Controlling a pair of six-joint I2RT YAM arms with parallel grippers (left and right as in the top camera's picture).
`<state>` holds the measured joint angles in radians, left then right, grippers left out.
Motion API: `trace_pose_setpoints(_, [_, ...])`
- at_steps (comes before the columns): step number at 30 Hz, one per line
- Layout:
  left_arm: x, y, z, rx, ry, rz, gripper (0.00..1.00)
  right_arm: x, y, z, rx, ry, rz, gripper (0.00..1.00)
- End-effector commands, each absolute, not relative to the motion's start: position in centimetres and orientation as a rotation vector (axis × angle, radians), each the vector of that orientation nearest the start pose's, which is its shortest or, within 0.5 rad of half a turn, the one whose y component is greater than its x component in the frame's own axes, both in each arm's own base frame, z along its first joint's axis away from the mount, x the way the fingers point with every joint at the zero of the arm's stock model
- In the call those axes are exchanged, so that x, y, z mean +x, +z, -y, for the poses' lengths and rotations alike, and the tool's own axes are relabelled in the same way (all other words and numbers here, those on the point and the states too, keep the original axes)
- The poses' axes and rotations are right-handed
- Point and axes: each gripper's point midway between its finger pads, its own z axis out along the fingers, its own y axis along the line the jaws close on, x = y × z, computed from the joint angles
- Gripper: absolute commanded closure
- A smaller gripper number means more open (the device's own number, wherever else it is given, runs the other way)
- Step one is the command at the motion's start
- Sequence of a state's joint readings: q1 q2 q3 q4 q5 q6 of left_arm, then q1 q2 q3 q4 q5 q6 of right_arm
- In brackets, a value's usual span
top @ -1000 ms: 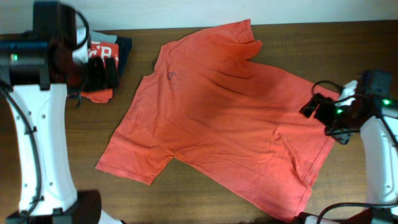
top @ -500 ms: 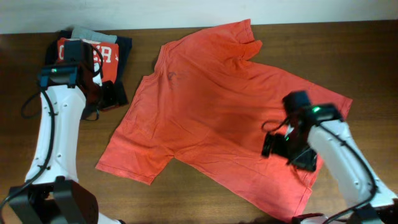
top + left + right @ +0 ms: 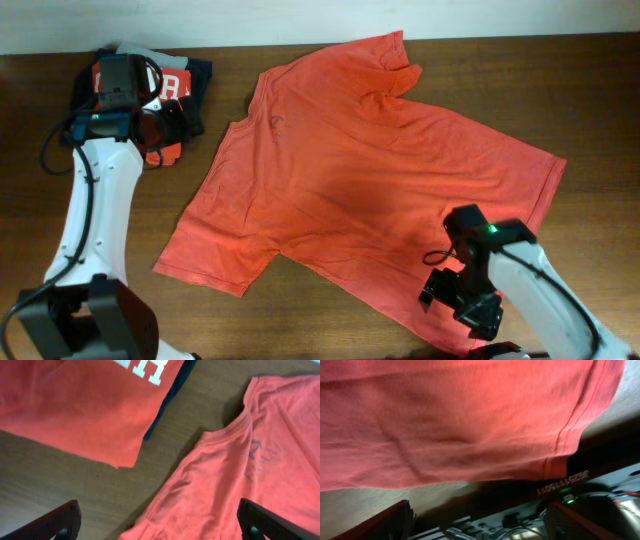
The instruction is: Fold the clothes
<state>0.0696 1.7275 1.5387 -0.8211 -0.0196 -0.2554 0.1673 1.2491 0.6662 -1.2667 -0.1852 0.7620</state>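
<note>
Coral-red T-shirt [image 3: 360,180] lying spread flat on a brown wooden surface [image 3: 580,90], one arm working at each side.

The surface is filling the overhead frame. The T-shirt is covering its centre and right, running diagonally from upper middle to lower right. A folded pile of garments [image 3: 175,85], its red top piece showing white lettering, is sitting upper left, apart from the shirt. The right pincer [image 3: 480,520] is hovering over the stitched hem at lower right, fingers standing wide apart, gripping nothing. The left pincer [image 3: 160,527] is hanging between the pile and the shirt, likewise spread and empty. A small dark chest logo [image 3: 277,122] is showing.
</note>
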Motion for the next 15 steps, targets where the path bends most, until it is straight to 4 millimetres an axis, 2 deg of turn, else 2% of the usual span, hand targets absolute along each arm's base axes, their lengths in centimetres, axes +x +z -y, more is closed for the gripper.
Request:
trace_pose_setpoints(1, [44.7, 15.4, -3.8, -0.454, -0.027, -2.592, 0.01, 9.6, 4.8, -5.3, 1.199, 0.116, -3.224, 0.13])
trace_pose_setpoints(7, [44.9, 12.1, -3.8, -0.465, -0.018, -2.668, 0.01, 8.6, 3.9, -5.1, 1.272, 0.111, -3.186, 0.28])
trace_pose_setpoints(13, [44.9, 11.9, -3.8, -0.466, -0.018, -2.673, 0.01, 6.2, 1.8, -4.6, 1.418, 0.022, -3.187, 0.28])
trace_pose_setpoints(15, [44.9, 11.9, -3.8, -0.466, -0.018, -2.673, 0.01, 6.1, 1.2, -4.7, 1.417, 0.037, -3.182, 0.28])
